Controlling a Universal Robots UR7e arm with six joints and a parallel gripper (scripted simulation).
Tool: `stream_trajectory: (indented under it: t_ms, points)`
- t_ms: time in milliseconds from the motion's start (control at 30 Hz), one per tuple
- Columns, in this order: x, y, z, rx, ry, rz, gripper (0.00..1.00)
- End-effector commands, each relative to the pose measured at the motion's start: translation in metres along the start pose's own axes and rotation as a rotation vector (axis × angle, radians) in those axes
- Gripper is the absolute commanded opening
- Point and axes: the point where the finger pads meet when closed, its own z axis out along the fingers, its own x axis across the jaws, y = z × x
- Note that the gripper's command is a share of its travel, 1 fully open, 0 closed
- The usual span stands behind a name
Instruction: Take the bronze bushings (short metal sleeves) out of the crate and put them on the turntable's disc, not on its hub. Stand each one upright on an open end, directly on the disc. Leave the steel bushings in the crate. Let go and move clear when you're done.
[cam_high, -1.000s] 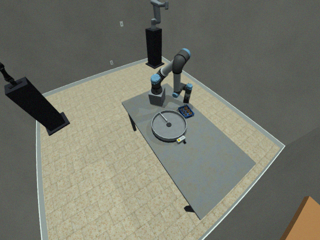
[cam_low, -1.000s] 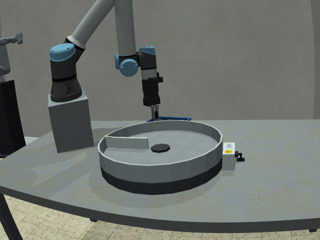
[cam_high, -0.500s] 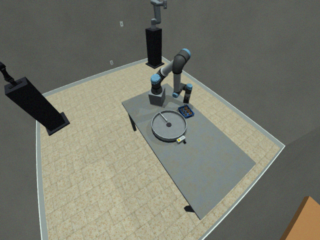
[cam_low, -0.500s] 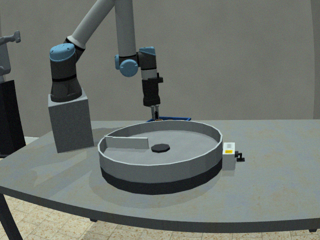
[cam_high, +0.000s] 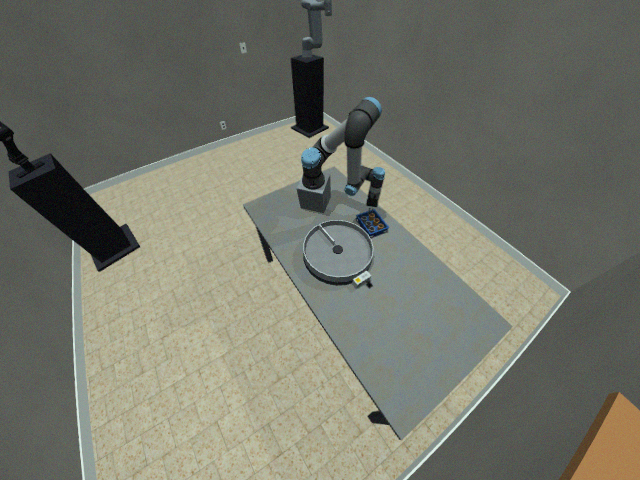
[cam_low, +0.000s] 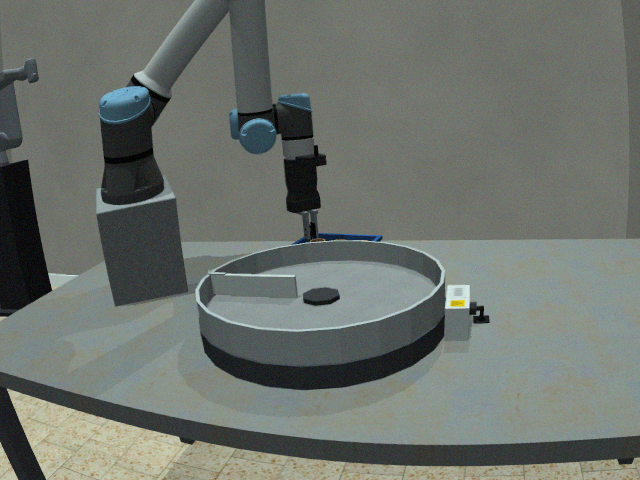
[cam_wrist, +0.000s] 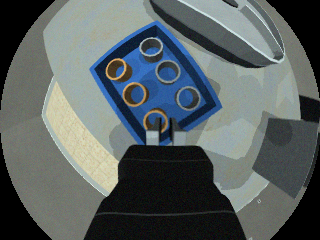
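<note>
Holding six short ring-shaped sleeves, three bronze and three steel, the blue rectangular crate (cam_wrist: 108, 62) sits under the black two-finger gripper (cam_wrist: 160, 132), fingers narrowly parted, gripping nothing.

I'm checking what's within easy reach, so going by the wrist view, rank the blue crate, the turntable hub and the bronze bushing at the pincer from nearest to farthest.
1. Bronze bushing, right at the pincer tips, near crate corner.
2. Blue crate, spread just beyond the tips.
3. Turntable hub, farthest, past the crate, upper right.
</note>
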Motion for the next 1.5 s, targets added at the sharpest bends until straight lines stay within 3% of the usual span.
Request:
stream_trajectory:
  t_ms: [0,1467]
  points:
    - [-0.0004,-0.0001,0.0001,0.0,-0.001,0.0,0.36]
    - [-0.0004,-0.0001,0.0065,0.0,-0.001,0.0,0.36]
